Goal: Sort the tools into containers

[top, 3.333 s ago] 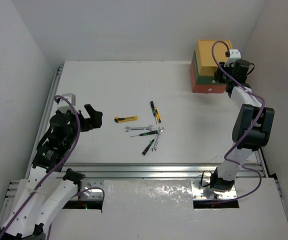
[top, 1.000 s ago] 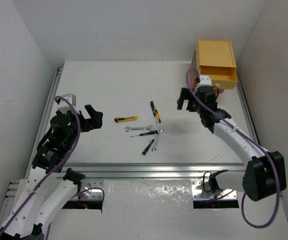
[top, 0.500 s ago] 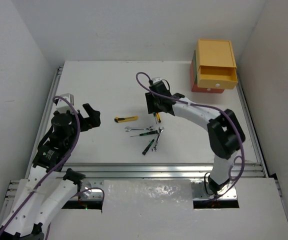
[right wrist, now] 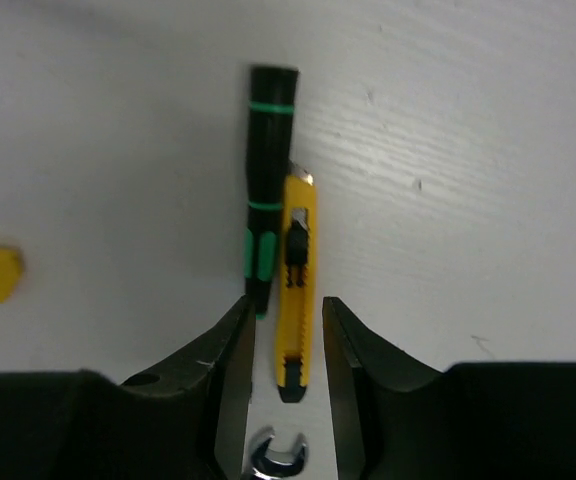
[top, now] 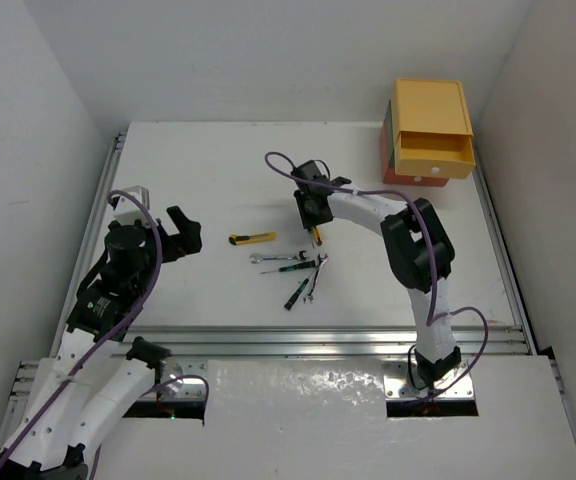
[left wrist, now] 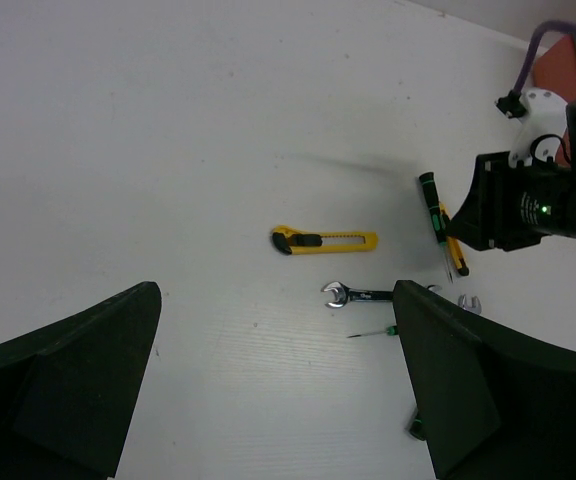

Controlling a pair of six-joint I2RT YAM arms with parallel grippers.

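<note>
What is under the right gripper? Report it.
A small yellow-black tool lies on the table between the fingers of the right gripper, with a black-green screwdriver alongside it. A silver wrench head shows nearer the camera. The fingers cover whatever lies beneath them.

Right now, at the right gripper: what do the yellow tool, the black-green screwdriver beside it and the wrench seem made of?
Yellow tool: probably moulded plastic, matte yellow with a black slider. Black-green screwdriver: likely plastic handle, dull black with green bands. Wrench: metal, bright silver sheen; only its open head shows.
</note>
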